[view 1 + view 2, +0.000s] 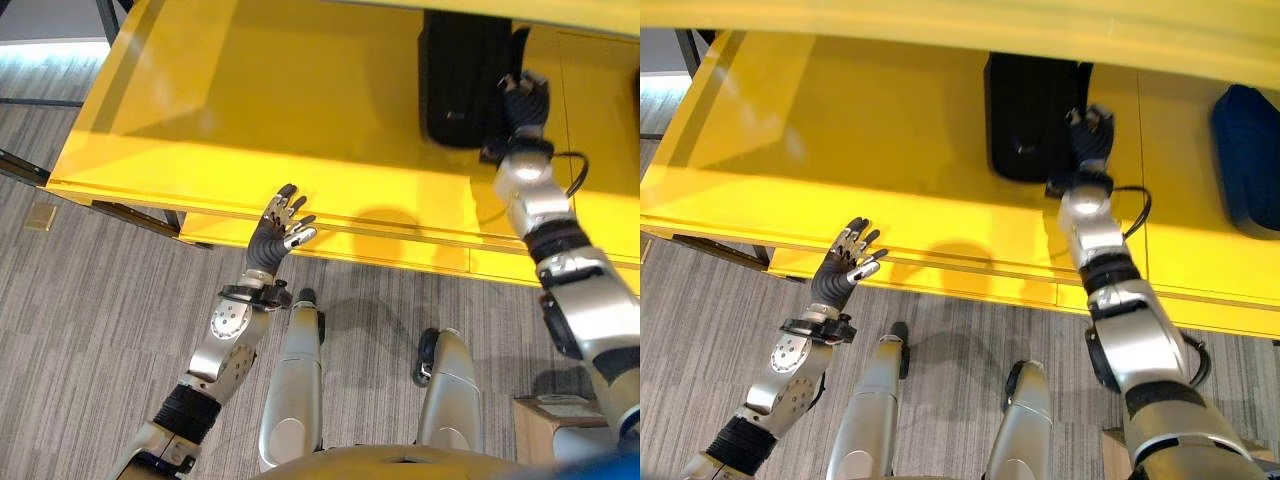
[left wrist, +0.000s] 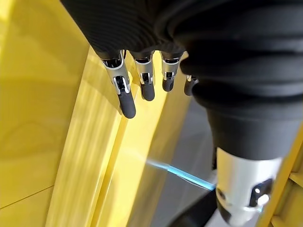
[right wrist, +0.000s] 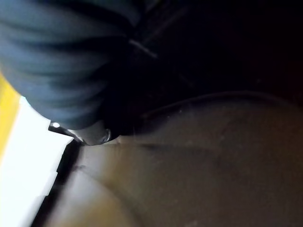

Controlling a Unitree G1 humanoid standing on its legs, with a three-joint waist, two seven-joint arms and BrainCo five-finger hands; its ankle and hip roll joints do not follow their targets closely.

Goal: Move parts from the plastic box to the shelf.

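A black moulded part point(image 1: 465, 75) lies on the yellow shelf point(image 1: 250, 100), towards its back right. My right hand point(image 1: 525, 100) reaches over the shelf and rests against the part's right edge; its dark cover hides how the hand stands on it. In the right wrist view the part's dark curved surface point(image 3: 213, 165) sits very close to the hand. My left hand point(image 1: 280, 230) is raised in front of the shelf's front edge, open and holding nothing. Its fingers point(image 2: 125, 94) point forward across the yellow edge.
A dark blue part point(image 1: 1245, 160) lies on the shelf further right. A second yellow board runs above, along the top of the eye views. Grey carpet floor point(image 1: 90, 320) spreads below the shelf. A light wooden box point(image 1: 545, 425) stands on the floor at lower right.
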